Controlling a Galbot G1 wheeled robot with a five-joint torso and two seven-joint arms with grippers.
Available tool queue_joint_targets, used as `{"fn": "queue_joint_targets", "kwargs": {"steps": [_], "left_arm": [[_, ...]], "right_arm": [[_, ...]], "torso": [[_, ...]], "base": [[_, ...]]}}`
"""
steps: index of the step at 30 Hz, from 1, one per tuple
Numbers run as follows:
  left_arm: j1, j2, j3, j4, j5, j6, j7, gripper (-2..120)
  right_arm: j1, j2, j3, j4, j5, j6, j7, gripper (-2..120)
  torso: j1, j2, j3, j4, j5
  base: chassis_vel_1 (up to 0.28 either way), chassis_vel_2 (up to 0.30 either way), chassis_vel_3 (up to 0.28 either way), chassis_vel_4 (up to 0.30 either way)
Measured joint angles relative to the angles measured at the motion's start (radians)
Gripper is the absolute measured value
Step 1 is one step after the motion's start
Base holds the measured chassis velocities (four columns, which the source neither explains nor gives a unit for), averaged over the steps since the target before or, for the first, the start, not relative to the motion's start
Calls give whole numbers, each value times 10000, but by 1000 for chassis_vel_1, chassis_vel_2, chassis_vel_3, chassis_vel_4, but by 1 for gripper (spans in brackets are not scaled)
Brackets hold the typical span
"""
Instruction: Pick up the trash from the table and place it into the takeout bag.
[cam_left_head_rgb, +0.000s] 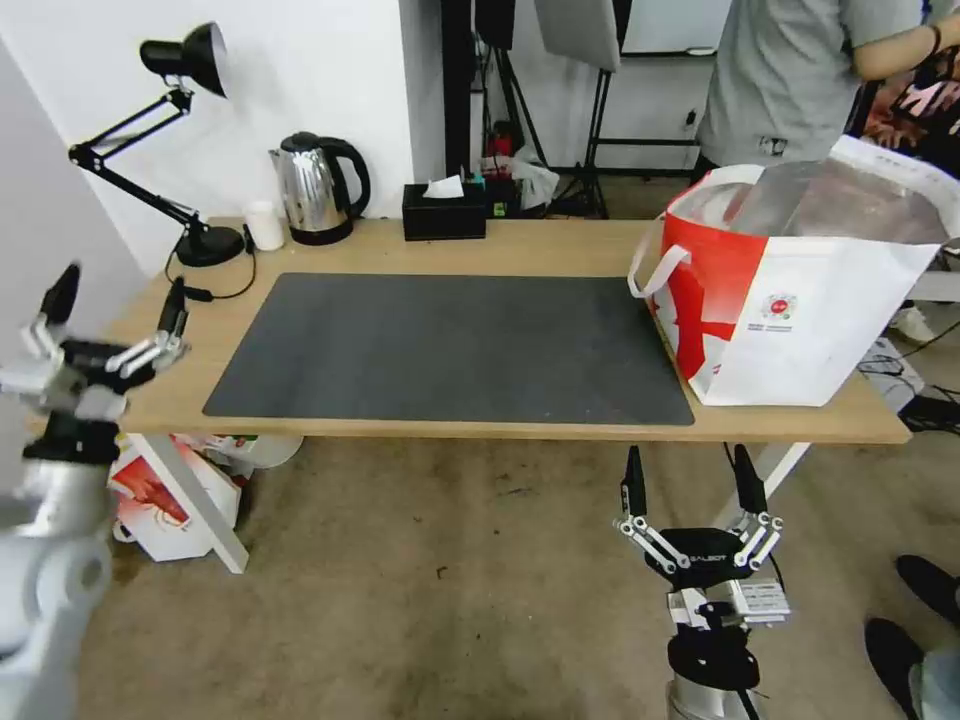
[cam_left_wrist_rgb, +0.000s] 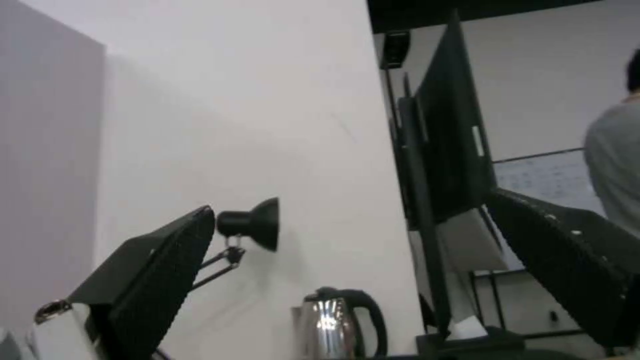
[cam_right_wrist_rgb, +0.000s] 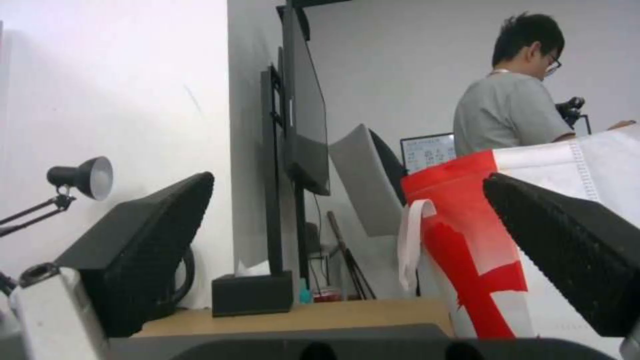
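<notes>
Takeout bag (cam_left_head_rgb: 800, 300) upright on the bench's (cam_left_head_rgb: 540, 245) right end, mouth gaping, touching the grey mat (cam_left_head_rgb: 450, 345). Left gripper (cam_left_head_rgb: 115, 320) raised off the left corner — fingers spread. Right gripper (cam_left_head_rgb: 690, 485) low before the front edge — fingers apart, holding nothing.

Even, bright indoor light fell from overhead. The table (cam_left_head_rgb: 520, 245) cast a soft shadow on the floor just beyond the right gripper (cam_left_head_rgb: 690, 480). Glare showed on the takeout bag (cam_left_head_rgb: 800, 300) foil, up and right of that gripper, and on the kettle (cam_left_head_rgb: 310, 190) beyond the left gripper (cam_left_head_rgb: 115, 305). The left gripper was motion-blurred. Straight lines bowed toward the head view's edges. In both wrist views the near fingers (cam_right_wrist_rgb: 140, 240) were soft and the background hazy.
</notes>
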Motion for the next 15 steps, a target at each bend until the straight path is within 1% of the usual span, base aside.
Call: {"fn": "queue_joint_targets", "kwargs": {"steps": [1, 2, 3, 4, 5, 8, 10, 13, 14, 15], "left_arm": [[302, -369, -59, -189, 136, -145, -24, 100], [393, -466, -78, -244, 184, -186, -24, 100], [797, -853, -182, -496, 283, -323, 93, 100], [978, -1001, -210, -598, 292, -387, 218, 100], [978, -1001, -210, -598, 292, -387, 218, 100], [1529, -1392, -211, -723, 299, -657, 676, 100], [1685, -1487, -190, -724, 300, -739, 761, 100], [2171, -1768, -125, -641, 326, -1084, 1127, 100], [2171, -1768, -125, -641, 326, -1084, 1127, 100], [2358, -1866, -65, -549, 346, -1238, 1255, 100]], "right_arm": [[0, 0, 1, 0, 0, 0, 0, 100], [-1, 0, 0, 0, 0, 0, 0, 100], [0, 1, 0, 0, 0, 0, 0, 100], [0, 0, 0, 0, 0, 0, 0, 100], [0, 0, 0, 0, 0, 0, 0, 100], [0, 0, 0, 0, 0, 0, 0, 100], [0, -1, 0, 0, -1, 0, 0, 100], [0, 0, 0, 0, 0, 0, 0, 100], [0, 0, 0, 0, 0, 0, 0, 100], [0, 0, 0, 0, 0, 0, 0, 100]], "torso": [[0, 0, 0, 1, 0], [0, 0, 0, 0, 0], [0, 0, 0, 1, 0], [0, 0, 0, 0, 0], [0, 0, 0, 0, 0], [0, 0, 0, 0, 1], [0, 0, 1, 1, 1], [0, 0, 1, 0, 0], [0, 0, 1, 0, 0], [0, 0, 1, 1, 0]], "base": [[0, 0, 0, 0], [0, 0, 0, 0], [0, 0, 0, 0], [0, 0, 0, 0], [0, 0, 0, 0], [0, 0, 0, 0], [0, 0, 0, 0], [0, 0, 0, 0], [0, 0, 0, 0], [0, 0, 0, 0]]}}
